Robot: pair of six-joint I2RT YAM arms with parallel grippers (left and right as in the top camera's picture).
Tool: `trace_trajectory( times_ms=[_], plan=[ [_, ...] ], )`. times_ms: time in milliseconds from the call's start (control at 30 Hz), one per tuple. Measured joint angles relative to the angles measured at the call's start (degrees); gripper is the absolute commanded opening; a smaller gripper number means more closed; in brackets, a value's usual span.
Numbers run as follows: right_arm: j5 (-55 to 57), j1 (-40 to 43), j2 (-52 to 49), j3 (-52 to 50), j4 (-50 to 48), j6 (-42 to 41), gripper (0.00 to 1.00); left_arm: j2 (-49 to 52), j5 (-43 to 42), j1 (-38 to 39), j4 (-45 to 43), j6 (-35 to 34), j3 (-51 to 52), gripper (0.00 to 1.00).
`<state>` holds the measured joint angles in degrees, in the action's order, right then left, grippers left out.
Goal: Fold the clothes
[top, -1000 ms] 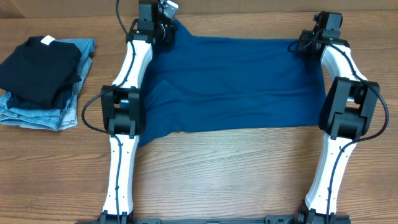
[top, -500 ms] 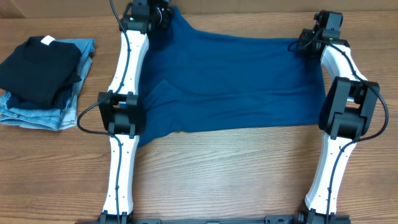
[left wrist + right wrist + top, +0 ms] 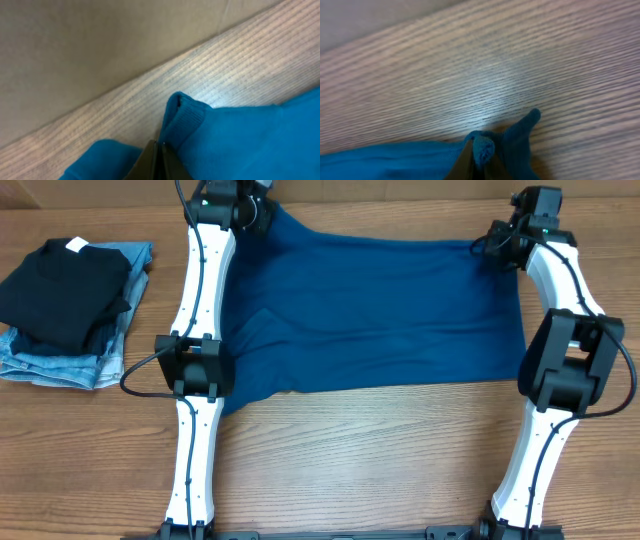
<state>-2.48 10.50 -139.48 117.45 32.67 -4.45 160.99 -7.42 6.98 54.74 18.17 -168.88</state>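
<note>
Wooden table [image 3: 380, 450] fills frame; teal shirt [image 3: 380, 310] spread flat across upper middle. Now left gripper [image 3: 159, 150] pinched tight on upper-left corner, right gripper [image 3: 479, 152] clamped on upper-right corner (fabric bunched in pinch). Probably tensioning far edge, ready to fold toward bottom of frame.

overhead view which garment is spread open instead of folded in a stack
The teal-blue shirt: it lies opened out flat, while the black garment and the jeans under it are folded in a stack.

No legible text, seemingly.
</note>
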Motion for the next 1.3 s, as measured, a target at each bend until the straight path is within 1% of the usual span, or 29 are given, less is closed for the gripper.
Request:
trace_trajectory(
  times_ms=[167,333,467,767,1000,1300],
  plan=[
    [-0.4,0.0,1.7,0.1,2.4,0.2,0.04,0.0,0.2,0.0,8.8,0.0,-4.4,0.05],
    [-4.2,0.0,1.9,0.2,5.2,3.4,0.04,0.0,1.4,0.0,16.2,-0.1,-9.3,0.04],
    [-5.5,0.0,1.9,0.2,7.3,5.1,0.04,0.0,2.6,0.0,20.4,-1.7,-9.6,0.04],
    [-6.2,0.0,5.1,0.2,12.1,10.2,0.04,0.0,2.7,0.2,28.5,-5.1,-9.7,0.04],
    [-6.3,0.7,9.5,0.3,14.5,11.6,0.04,-0.2,2.8,0.9,32.7,-8.0,-9.7,0.04],
    [-6.3,0.8,9.8,0.4,19.2,14.2,0.04,-3.8,2.8,0.9,39.3,-10.8,-9.7,0.04]
  ],
)
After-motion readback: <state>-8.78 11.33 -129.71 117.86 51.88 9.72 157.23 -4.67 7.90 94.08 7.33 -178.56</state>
